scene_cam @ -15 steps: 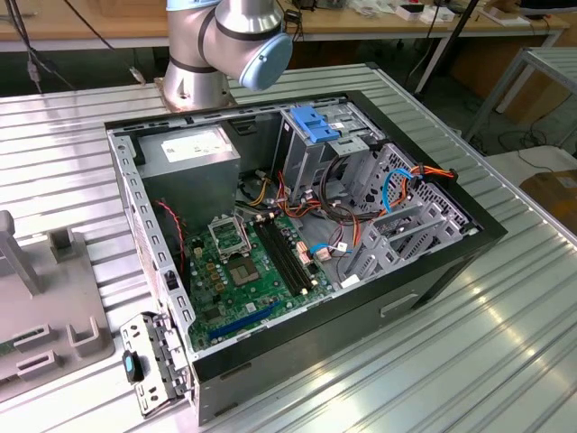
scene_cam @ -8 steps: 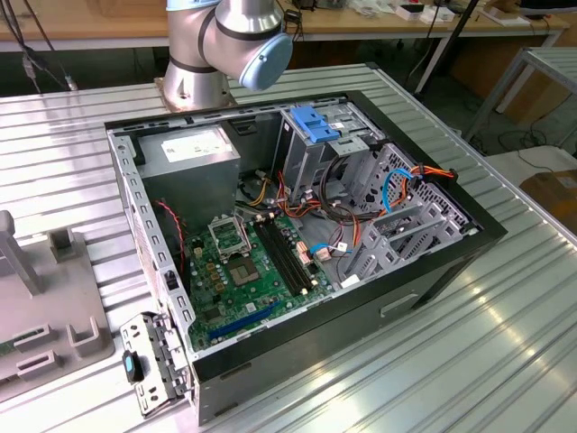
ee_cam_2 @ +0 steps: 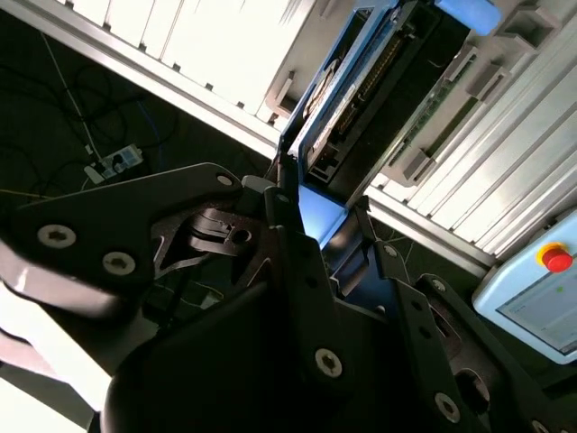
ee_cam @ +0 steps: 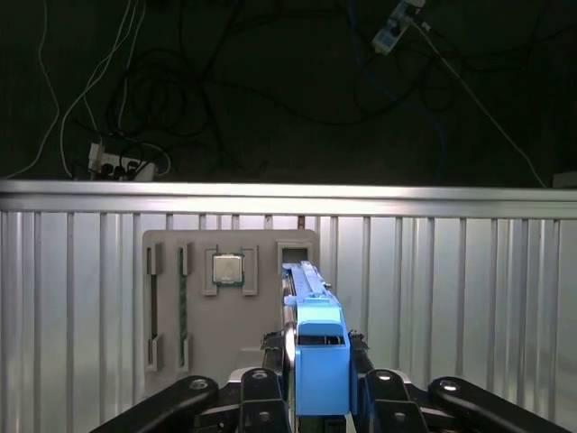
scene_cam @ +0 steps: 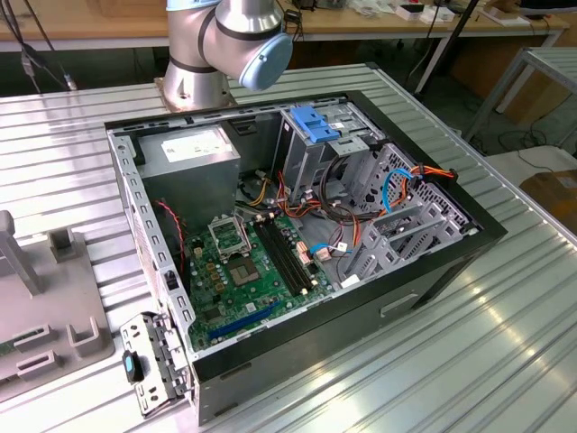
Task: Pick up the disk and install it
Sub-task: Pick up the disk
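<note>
So the gripper (ee_cam: 317, 350) has its two black fingers (ee_cam: 270, 361) clamped on either side of the disk (ee_cam: 311, 302), right on the chunky blue end of the carrier, and I'd call that a grasp rather than just hovering around it. The disk stands on its thin edge, and its long axis runs straight out from between the fingers, away from the wrist and in line with the gripper. In the first wrist view it lines up over the grey parts tray (ee_cam: 176, 244), just beside the seated processor chip (ee_cam: 226, 268), with the ribbed counter (ee_cam: 451, 298) all around. I can't tell whether its far end is clear of the tray or touching it. In the second wrist view the same disk (ee_cam_2: 347, 99) shoots off slantwise from the gripper (ee_cam_2: 323, 212), blue rail along its side. In the exterior view the open computer case (scene_cam: 433, 262) sits mid-counter, and its upright drive cage (scene_cam: 315, 122) with the blue top is at the far side.
</note>
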`<state>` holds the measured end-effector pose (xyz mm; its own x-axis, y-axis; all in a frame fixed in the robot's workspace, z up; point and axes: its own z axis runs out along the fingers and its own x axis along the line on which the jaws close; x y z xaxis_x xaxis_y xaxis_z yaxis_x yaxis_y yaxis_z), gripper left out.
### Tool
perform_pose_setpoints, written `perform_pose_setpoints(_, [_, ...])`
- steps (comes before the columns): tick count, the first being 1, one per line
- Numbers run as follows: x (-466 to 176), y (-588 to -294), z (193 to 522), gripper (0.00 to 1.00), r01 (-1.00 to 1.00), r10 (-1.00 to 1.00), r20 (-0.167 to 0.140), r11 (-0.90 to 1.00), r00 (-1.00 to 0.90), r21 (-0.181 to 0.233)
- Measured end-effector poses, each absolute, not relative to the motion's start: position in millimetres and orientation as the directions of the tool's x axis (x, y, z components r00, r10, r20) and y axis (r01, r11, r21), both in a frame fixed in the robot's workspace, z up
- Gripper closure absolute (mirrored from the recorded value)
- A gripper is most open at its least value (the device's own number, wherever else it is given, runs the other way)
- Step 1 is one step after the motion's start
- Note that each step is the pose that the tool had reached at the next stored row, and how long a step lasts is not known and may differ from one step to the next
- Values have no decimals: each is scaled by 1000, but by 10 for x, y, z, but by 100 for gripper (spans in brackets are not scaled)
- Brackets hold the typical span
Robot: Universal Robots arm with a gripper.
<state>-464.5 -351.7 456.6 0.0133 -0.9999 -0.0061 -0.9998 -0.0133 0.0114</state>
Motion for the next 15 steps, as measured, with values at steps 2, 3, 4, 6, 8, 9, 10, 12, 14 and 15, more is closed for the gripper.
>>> perform_pose_setpoints(2, [-4645, -3517, 4595, 64, -1000, -1000, -6, -13, 13, 11])
perform_pose_setpoints(3, [-4645, -3517, 4596, 64, -1000, -1000, -6, -13, 13, 11])
perform_pose_setpoints(4, [-4645, -3517, 4596, 64, -1000, -1000, -6, -13, 13, 11])
perform_pose_setpoints(6, [-4645, -3516, 4624, 64, -1000, -1000, -6, -13, 13, 11])
perform_pose_setpoints(8, [-4645, -3515, 4683, 64, -1000, -1000, -6, -13, 13, 11])
perform_pose_setpoints(9, [-4645, -3514, 4698, 64, -1000, -1000, -6, -13, 13, 11])
perform_pose_setpoints(10, [-4645, -3513, 4718, 64, -1000, -1000, -6, -13, 13, 11])
perform_pose_setpoints(12, [-4645, -3512, 4743, 64, -1000, -1000, -5, -13, 13, 11])
perform_pose_setpoints(14, [-4645, -3512, 4743, 64, -1000, -1000, -5, -13, 13, 11])
perform_pose_setpoints(15, [-4645, -3512, 4744, 64, -1000, -1000, -4, -13, 13, 11])
